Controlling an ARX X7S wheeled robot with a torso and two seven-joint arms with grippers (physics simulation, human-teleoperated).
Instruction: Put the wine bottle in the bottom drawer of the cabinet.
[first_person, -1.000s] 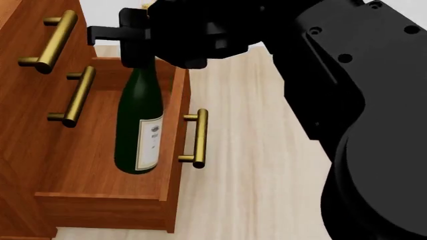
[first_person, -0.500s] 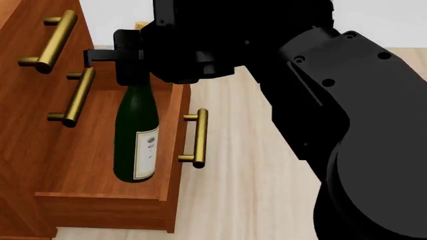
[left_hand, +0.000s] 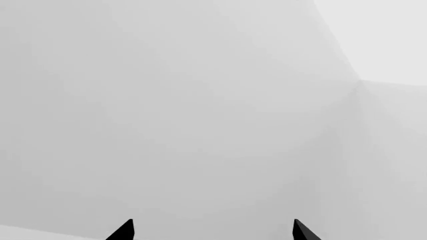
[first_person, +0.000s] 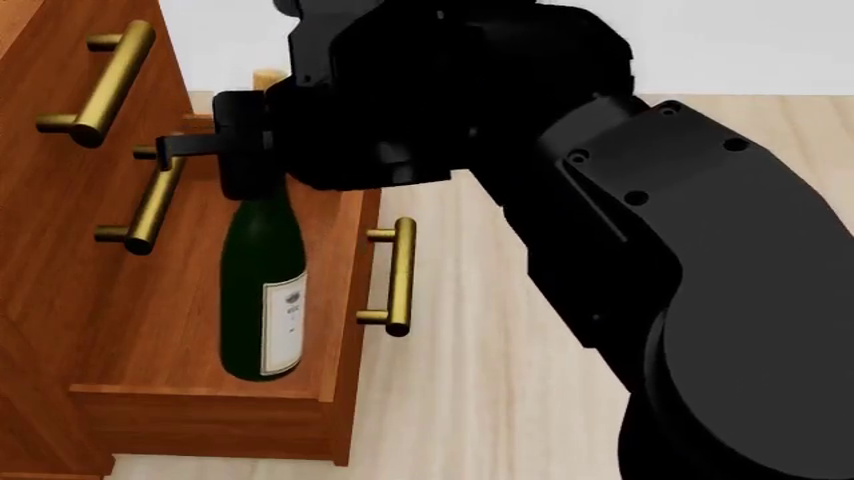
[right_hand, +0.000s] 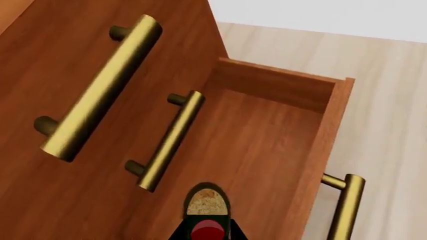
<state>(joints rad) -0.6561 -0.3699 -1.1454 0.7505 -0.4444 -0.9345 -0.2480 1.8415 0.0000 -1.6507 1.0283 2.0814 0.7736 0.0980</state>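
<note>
Your right arm fills the head view, its pincer (first_person: 247, 160) clamped on the neck of the wine bottle (first_person: 263, 290) just below the cork. The cabinet (first_person: 54, 260) stands at the left with its two upper drawers closed; the bottom drawer (first_person: 340, 300) is pulled out, its brass handle (first_person: 396, 277) facing the pale floor (first_person: 494, 380).

The bottle hangs upright inside that open drawer, label toward the drawer front, its base low against the wooden bottom; you cannot tell from here whether it already rests there. Apart from the bottle, the drawer holds nothing that shows.

Expect weight: the bottle looks like full, thick glass, stiff, smooth and likely slippery, and it would not forgive a drop or a knock on the drawer wall. The neck is the natural hold, narrow enough for the pincer, but the heavy body below may swing.

The right wrist view looks straight down on the cork (right_hand: 206, 203) over the drawer's floor.

Your left pincer (left_hand: 212, 231) shows only two dark fingertips set apart, holding nothing, before a blank grey wall.
</note>
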